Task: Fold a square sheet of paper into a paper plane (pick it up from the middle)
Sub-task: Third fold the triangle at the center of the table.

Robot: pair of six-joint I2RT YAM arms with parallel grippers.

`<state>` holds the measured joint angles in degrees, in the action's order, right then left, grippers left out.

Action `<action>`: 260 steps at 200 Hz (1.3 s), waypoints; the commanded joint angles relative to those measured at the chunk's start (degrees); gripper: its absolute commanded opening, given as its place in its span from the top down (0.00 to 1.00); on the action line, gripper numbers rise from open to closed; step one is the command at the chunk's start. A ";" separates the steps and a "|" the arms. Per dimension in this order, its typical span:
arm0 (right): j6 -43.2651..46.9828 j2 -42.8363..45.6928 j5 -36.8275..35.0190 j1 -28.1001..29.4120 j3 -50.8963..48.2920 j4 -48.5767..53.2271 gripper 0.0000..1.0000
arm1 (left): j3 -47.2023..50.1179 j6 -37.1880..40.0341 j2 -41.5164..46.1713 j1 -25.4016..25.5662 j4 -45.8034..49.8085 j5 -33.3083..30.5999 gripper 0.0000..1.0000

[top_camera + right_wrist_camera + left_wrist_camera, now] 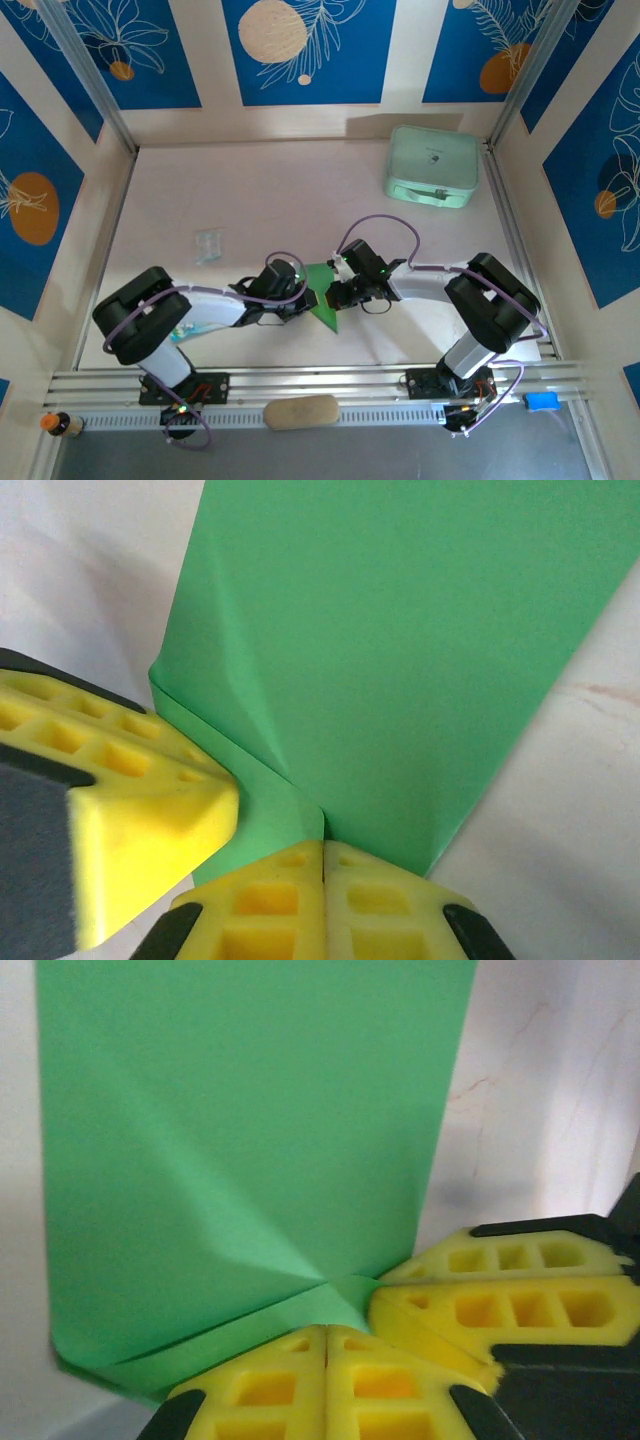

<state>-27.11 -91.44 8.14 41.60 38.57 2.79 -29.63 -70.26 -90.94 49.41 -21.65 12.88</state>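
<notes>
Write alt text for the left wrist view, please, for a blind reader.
Creased green paper is pinched along its folded near edge between the shut yellow fingers of the left hand, while the right hand grips the same edge further right. A pale table lies behind.

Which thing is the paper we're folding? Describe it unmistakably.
On the white table, look near its front middle, where the left gripper and right gripper meet. Both pinch the green paper: bright, flat, creased and pointed, unlike the paler, boxy mint case at the back.
</notes>
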 commanded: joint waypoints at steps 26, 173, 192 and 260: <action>-0.40 -0.90 -0.57 -0.38 0.62 2.76 1.00 | 1.74 -0.82 -3.16 0.43 -1.08 -0.23 1.00; -6.37 12.13 15.13 -5.13 -1.99 4.82 0.75 | 2.38 -0.86 -3.34 0.43 -2.08 -0.67 1.00; -7.54 10.83 17.04 -2.33 -2.42 3.98 0.85 | 2.40 -0.93 -3.21 0.44 -2.08 -0.75 1.00; -6.68 3.73 9.58 6.42 1.87 7.37 0.95 | 2.65 -0.83 -2.23 0.43 -1.47 -1.04 1.00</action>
<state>-34.54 -85.82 19.75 46.98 37.67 7.40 -28.49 -71.09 -92.86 49.41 -26.41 13.06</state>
